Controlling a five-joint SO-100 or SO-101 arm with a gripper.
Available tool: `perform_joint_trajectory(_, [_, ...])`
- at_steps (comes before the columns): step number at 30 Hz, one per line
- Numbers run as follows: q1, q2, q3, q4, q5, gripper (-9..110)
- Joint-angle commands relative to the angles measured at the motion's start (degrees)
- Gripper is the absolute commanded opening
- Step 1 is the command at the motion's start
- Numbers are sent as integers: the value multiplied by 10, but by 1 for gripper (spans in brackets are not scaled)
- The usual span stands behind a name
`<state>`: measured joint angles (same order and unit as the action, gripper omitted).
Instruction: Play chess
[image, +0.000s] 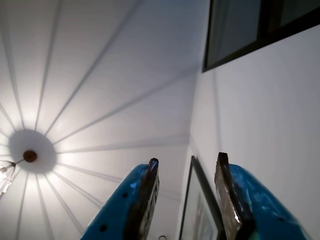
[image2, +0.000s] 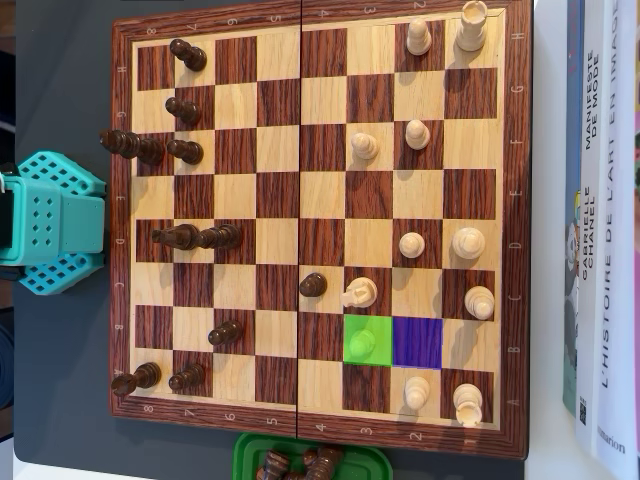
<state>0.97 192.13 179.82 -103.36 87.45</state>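
Note:
The wooden chessboard (image2: 318, 18) fills the overhead view. Dark pieces stand mostly on its left half, such as a pawn (image2: 313, 285) near the middle. Light pieces stand on the right half, among them a knight (image2: 358, 293). A light pawn (image2: 363, 342) sits on a green-tinted square, and the purple-tinted square (image2: 418, 342) beside it is bare. My gripper (image: 187, 159) shows only in the wrist view, pointing up at the ceiling. Its blue fingers (image: 134, 200) stand apart, open, with nothing between them.
The teal arm base (image2: 50, 220) sits left of the board. A green tray (image2: 250, 458) with captured dark pieces lies at the bottom edge, and books (image2: 600, 230) lie along the right. The wrist view shows a ceiling lamp (image: 29, 156), a picture frame (image: 197, 210) and a window (image: 250, 25).

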Motion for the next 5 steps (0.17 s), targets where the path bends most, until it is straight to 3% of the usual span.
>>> perform_joint_trajectory(1, [0, -4, 11, 0, 1, 17])
perform_joint_trajectory(5, [0, -4, 11, 0, 1, 17])
